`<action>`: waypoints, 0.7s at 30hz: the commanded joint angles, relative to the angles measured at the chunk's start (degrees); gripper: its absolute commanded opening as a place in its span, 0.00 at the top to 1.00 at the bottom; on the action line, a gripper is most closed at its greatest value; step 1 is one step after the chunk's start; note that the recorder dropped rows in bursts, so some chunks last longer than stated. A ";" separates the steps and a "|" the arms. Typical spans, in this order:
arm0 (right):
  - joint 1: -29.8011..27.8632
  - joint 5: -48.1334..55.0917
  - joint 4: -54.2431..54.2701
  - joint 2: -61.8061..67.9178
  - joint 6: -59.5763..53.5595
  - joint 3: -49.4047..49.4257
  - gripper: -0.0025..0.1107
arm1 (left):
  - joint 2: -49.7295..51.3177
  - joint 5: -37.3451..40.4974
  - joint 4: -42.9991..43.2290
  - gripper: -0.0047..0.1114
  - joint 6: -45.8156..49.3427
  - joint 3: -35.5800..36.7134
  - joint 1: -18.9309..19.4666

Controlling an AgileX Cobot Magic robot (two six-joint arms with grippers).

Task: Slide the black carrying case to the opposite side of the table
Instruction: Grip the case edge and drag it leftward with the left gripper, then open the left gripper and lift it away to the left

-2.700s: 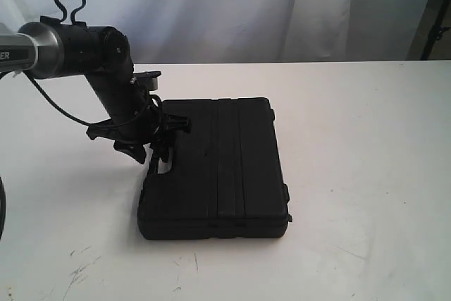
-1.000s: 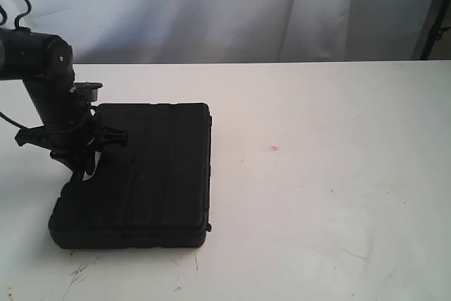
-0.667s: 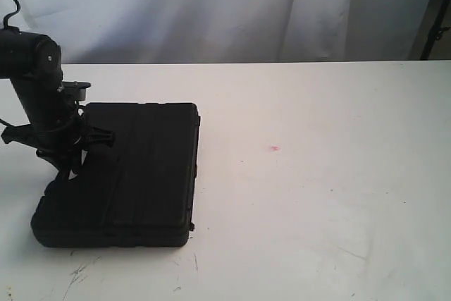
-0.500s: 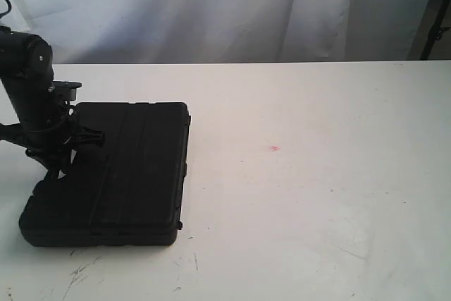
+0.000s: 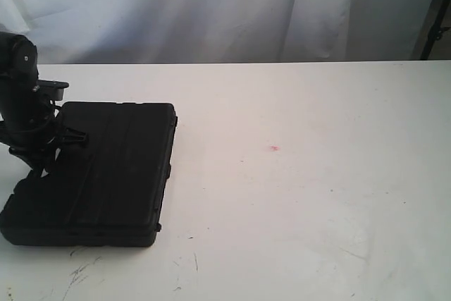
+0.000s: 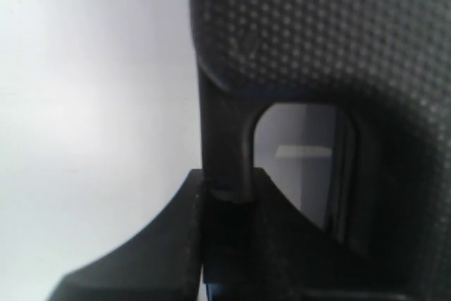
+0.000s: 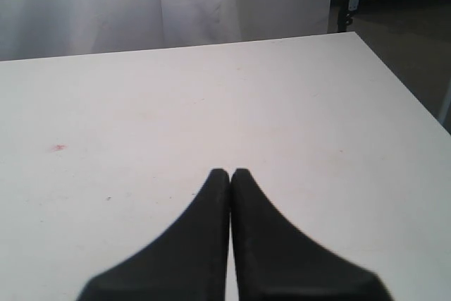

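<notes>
The black case (image 5: 106,174) lies flat on the white table (image 5: 296,195) at the far left, its ribbed lid up and its handle side towards the left edge. My left gripper (image 5: 39,163) reaches down at that handle side. In the left wrist view the left gripper (image 6: 227,188) is shut on the case's handle bar (image 6: 224,139), beside the handle slot (image 6: 299,160). My right gripper (image 7: 230,173) is shut with nothing in it, above bare table (image 7: 211,89); it is out of the exterior view.
A small red mark (image 5: 273,149) lies mid-table. Dark scuff marks (image 5: 81,269) sit near the front left edge. A white curtain (image 5: 211,5) hangs behind the table. A dark stand (image 5: 437,33) is at the back right, past the table's back edge.
The left arm has moved leftward with the case held by its handle, taking the case from mid-table to the far left. The red mark it covered now shows.
</notes>
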 commanded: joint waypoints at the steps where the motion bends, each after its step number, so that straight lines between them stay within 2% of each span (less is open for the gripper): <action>1: -0.30 -0.02 -0.08 -0.15 0.76 0.22 0.98 | -1.51 -0.67 2.44 0.96 0.98 -0.34 0.54; 11: -0.30 -0.02 -0.08 -0.15 0.76 0.22 0.98 | -1.51 -0.67 2.00 0.96 0.47 -0.34 0.54; 14: -0.30 -0.02 -0.08 -0.15 0.76 0.22 0.98 | -1.51 -0.67 1.56 0.92 0.47 -0.34 0.54; 17: -0.30 -0.02 -0.08 -0.15 0.76 0.22 0.98 | -1.51 -0.67 0.46 0.81 0.47 -0.34 0.54; 21: -0.30 -0.02 -0.08 -0.15 0.76 0.22 0.98 | -1.51 -0.67 -0.85 0.57 0.69 -0.34 0.54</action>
